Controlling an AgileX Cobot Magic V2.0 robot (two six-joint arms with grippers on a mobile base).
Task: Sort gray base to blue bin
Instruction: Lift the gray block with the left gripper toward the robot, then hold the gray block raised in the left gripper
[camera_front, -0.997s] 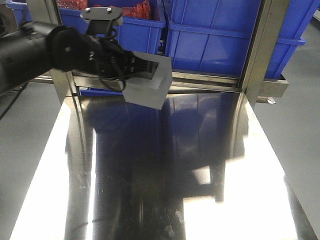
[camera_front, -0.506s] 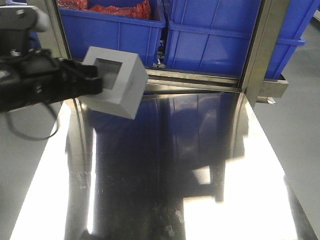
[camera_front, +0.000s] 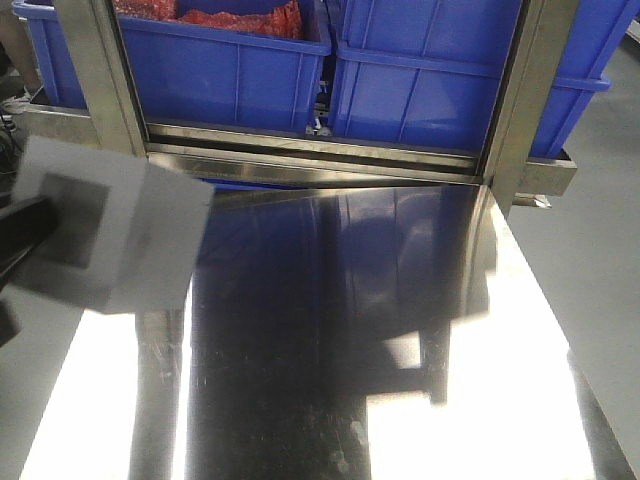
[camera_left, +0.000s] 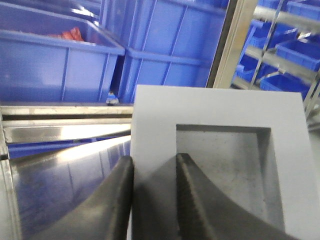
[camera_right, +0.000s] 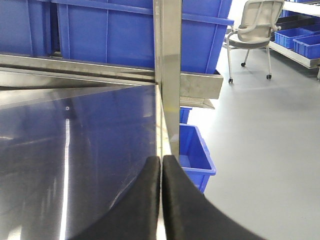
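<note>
- Since half a second ago, the matte gray cube-like base (camera_front: 120, 225) has swung from in front of the rack's lower beam out to the far left of the front view. It now looks larger and motion-blurred, and the arm that showed before is almost wholly out of frame.
- The base now overlaps the left edge of the shiny stainless-steel table (camera_front: 330, 330), with its square recess (camera_left: 225, 170) facing the front camera.
- The left gripper (camera_left: 154, 167) is clamped on one wall of the base: one dark finger (camera_left: 122, 200) lies against the outer side and the other sits inside the recess. The jaws stand narrow, with only that wall between them.
- Behind the table, on the steel rack, stands the large bright-blue plastic left bin (camera_front: 230, 75) with red material (camera_front: 240, 18) in it.
- Just beside it stands the right bin (camera_front: 430, 85), of the same colour and make. The base is well apart from both, lower and to the left.
- A steel upright post (camera_front: 515, 100) rises at the table's right rear corner.
- The right gripper (camera_right: 161, 165) hovers over the table's right edge, its two black fingers pressed together with nothing between them.
- Past that edge, a small blue floor bin (camera_right: 197, 150) sits on the gray floor, and an office chair (camera_right: 255, 25) stands farther back.
</note>
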